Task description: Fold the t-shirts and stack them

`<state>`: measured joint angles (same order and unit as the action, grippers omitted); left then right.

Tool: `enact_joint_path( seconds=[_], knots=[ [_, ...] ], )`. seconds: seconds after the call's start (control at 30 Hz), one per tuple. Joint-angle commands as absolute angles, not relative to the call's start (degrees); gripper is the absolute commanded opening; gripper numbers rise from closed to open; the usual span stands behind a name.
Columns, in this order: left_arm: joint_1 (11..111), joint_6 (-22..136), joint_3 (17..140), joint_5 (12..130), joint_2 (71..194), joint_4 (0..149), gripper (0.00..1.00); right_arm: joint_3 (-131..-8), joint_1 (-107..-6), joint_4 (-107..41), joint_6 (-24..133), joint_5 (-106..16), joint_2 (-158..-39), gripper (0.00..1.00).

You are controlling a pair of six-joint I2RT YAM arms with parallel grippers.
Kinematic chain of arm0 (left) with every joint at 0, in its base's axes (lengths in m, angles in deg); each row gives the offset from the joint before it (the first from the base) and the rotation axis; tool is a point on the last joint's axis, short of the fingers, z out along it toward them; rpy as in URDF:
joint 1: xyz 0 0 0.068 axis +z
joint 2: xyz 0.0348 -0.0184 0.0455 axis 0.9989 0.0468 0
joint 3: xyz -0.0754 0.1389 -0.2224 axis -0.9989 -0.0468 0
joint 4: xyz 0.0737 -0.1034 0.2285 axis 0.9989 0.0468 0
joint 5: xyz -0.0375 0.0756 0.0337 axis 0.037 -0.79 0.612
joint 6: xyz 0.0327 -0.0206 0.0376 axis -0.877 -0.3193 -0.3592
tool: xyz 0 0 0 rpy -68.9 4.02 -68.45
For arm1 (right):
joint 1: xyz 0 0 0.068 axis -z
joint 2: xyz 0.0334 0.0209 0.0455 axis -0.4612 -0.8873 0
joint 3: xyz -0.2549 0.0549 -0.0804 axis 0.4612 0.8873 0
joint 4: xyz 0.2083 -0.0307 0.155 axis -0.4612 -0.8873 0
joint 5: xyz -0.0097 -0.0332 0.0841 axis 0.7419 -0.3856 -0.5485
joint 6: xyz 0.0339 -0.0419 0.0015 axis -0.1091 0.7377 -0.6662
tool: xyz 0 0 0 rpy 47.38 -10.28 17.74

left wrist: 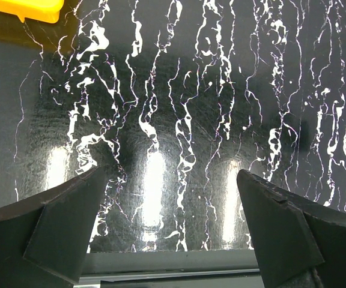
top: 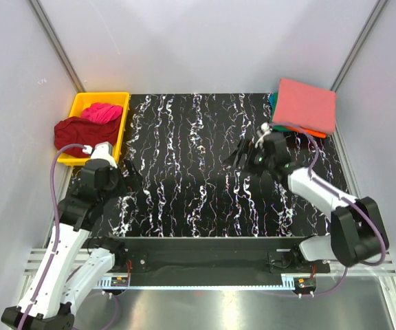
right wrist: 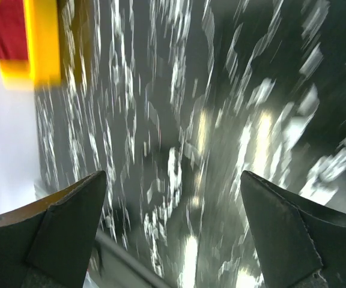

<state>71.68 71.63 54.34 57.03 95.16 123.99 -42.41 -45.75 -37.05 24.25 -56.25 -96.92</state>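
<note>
Left gripper (left wrist: pixel 170 174): spread wide, nothing between the fingers; hangs over bare table (top: pixel 184 179) at the near left, just right of the tray's near end.

Right gripper (top: pixel 243 152): likewise spread and empty; sits mid-table, right of centre, fingers pointing left. Its wrist view is blurred, with table, a far corner of the tray and part of the dark red shirt in sight.

Tray (top: pixel 121 127): yellow, far left of the table, long axis running away from the arm bases.

Dark red shirt (top: pixel 78 129): crumpled, unfolded, in the tray's near half and spilling over its left rim.

Magenta shirt (top: pixel 103 111): crumpled, unfolded, in the tray's far half, touching the dark red one.

Stack: far right corner. Salmon-pink shirt (top: pixel 304 104) folded on top; an orange edge (top: pixel 313 132) and a green edge (top: pixel 272 103) show beneath it.

Judgement: two shirts remain to fold. Both lie just left of and beyond the left gripper, well apart from the right one, so the left arm is nearer for the pick-up, reaching along the tray's long axis.
</note>
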Motion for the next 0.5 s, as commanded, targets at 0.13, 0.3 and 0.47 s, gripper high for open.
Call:
enact_joint_path(
  seconds=[0.13, 0.3, 0.47],
  knots=[
    [72.2, 71.4, 54.8, 53.2, 97.3, 121.4, 0.99, -24.2, -54.9, -19.1, 18.0, -53.6, -89.3, 1.00],
    [73.4, 71.6, 56.3, 50.9, 100.9, 120.8, 0.99, -19.9, -55.1, -17.6, 17.2, -51.8, -87.2, 1.00],
    [75.6, 73.2, 60.7, 44.3, 107.2, 118.3, 0.99, -19.2, -55.1, -11.5, 18.3, -52.6, -89.9, 1.00]
  ],
)
